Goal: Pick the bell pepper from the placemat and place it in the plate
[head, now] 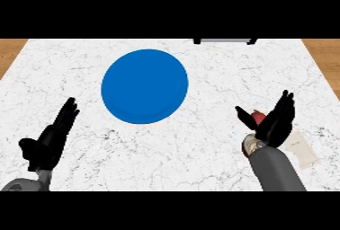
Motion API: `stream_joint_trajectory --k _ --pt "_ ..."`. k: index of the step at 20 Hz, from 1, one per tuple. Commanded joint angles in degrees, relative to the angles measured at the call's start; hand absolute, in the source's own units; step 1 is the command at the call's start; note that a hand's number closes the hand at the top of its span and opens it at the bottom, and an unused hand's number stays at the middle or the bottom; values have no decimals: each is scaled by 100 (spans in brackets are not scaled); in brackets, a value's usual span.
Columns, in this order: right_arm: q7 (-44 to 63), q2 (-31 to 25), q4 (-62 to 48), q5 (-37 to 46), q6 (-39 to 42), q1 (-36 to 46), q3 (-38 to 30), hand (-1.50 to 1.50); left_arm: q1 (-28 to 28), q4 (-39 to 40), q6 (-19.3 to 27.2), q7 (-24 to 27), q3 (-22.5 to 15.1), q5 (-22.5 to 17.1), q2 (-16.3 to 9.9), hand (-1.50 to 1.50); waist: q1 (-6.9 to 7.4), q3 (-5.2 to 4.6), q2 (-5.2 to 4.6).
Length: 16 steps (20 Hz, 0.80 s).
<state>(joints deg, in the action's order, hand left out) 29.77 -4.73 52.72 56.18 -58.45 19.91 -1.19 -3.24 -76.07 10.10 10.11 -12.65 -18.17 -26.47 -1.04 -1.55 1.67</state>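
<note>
Between right hand point(275, 122) thumb and straight fingers: red bell pepper point(257, 117), ungrasped, hand released.

bell pepper point(256, 117): mostly hidden by right hand point(275, 123) | placemat point(302, 150): partly covered

Layout: plate point(145, 86) centre-left on counter point(219, 72), hands at either side.
Left hand point(48, 143) near-left of plate. Right hand point(275, 121) well right, over bell pepper point(256, 117) on placemat point(304, 150) near counter's right edge.
</note>
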Motion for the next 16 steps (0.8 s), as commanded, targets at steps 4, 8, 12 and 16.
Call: stream_joint_trajectory --k 4,8,12,16 --pt "2028 113 159 1245 1777 352 -29 -150 -108 36 -131 -159 210 -150 -134 0 -53 106 -76" --pt "3261 415 826 1975 2737 328 166 -150 -42 65 158 -15 45 122 123 0 -86 119 -74" --pt "4010 309 1850 2254 3893 222 189 -150 -5 127 -134 25 97 32 128 0 -12 141 -112" --pt "4267 467 2389 2387 4705 -229 379 -150 -5 160 -281 46 238 21 -1 0 16 144 -126"
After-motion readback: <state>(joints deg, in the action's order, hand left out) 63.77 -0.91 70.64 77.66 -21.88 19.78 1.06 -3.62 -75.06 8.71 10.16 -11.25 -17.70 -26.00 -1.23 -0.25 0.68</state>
